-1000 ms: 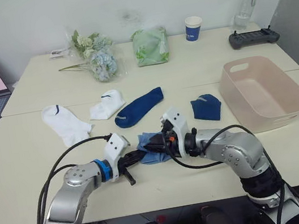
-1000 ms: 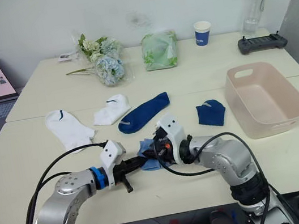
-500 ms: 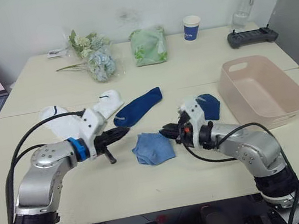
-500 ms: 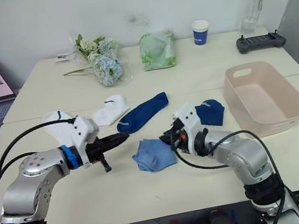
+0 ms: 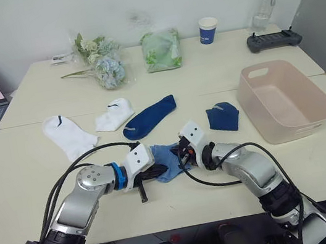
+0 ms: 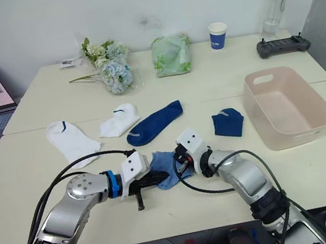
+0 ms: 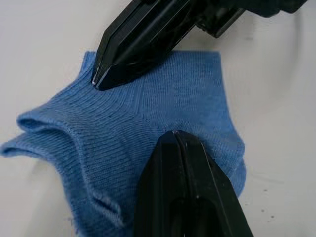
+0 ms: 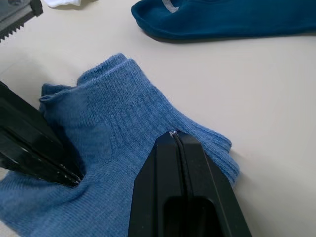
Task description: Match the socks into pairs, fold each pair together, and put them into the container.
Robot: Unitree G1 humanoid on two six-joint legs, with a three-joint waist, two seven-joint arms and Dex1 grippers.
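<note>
Tabletop (image 5: 319, 158) spans the frame, with the container (image 5: 284, 99) standing empty at right centre, apart from every sock. Upper centre holds clutter outside the task: flowers (image 5: 102, 63), a green bag (image 5: 161, 49), a paper cup (image 5: 209, 30).

Socks, in turn: one white sock (image 5: 68, 135) lies flat at left centre; a second white sock (image 5: 115, 113) sits just right of it, bunched; a navy sock (image 5: 150, 116) lies stretched at centre; a second navy sock (image 5: 223, 117) lies folded between it and the container. None of these is paired.

The light blue pair (image 5: 167, 161) lies stacked at lower centre, one sock on the other. The left tool (image 5: 156, 173) and the right tool (image 5: 180, 157) meet on it from opposite sides. In each wrist view, that arm's fingers are pressed together with the tips resting on the knit; neither shows fabric pinched between them.

Judgement: the step in hand is folding the first pair; nothing has been deposited. The next move calls for one tool to part its fingers, take both layers at an edge and turn them over while the other pins the stack, then carry the bundle rightward into the container. Risk: catching a single layer only.
</note>
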